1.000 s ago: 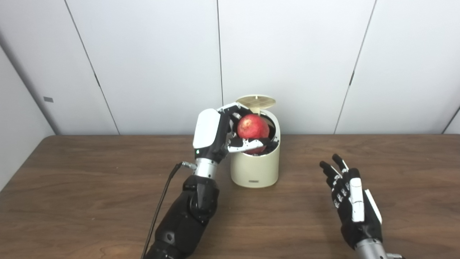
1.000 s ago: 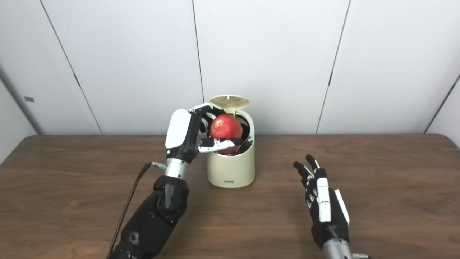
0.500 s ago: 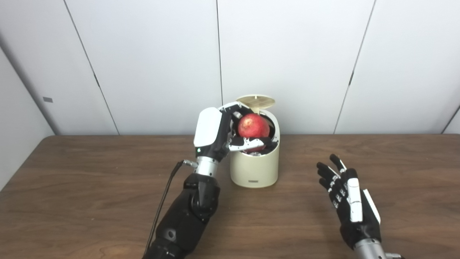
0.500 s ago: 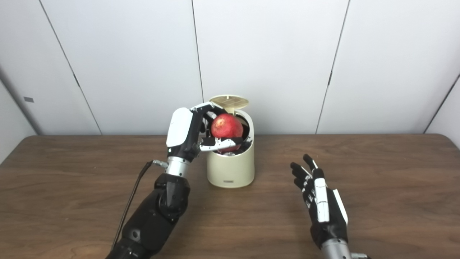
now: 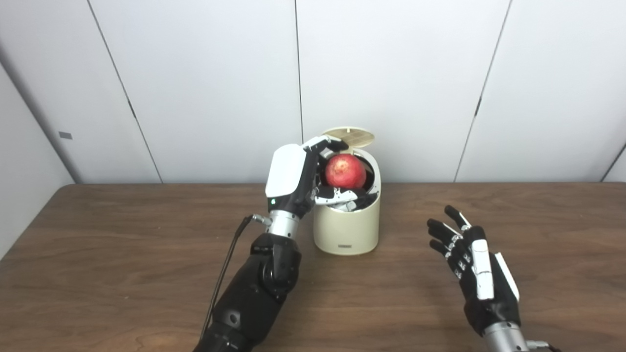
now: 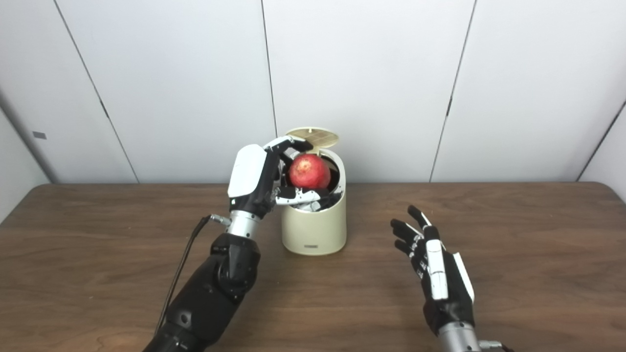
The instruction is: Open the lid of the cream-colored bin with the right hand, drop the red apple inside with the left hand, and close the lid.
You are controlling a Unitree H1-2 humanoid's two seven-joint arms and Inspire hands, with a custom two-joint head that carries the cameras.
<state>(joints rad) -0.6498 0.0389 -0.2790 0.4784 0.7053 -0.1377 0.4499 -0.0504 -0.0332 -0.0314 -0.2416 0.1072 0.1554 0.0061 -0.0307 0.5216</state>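
Since a second ago your left hand has sunk, fingers starting to open around the round red apple in the cream-coloured cylindrical bin's mouth: spread them fully, clear of the raised round lid, while your right hand waits empty, fingers apart.

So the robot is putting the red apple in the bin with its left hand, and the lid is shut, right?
Not quite. The lid is open, tipped up at the back of the cream-colored bin, as the left eye view shows. The rest is right: the left hand has the red apple at the bin's mouth.
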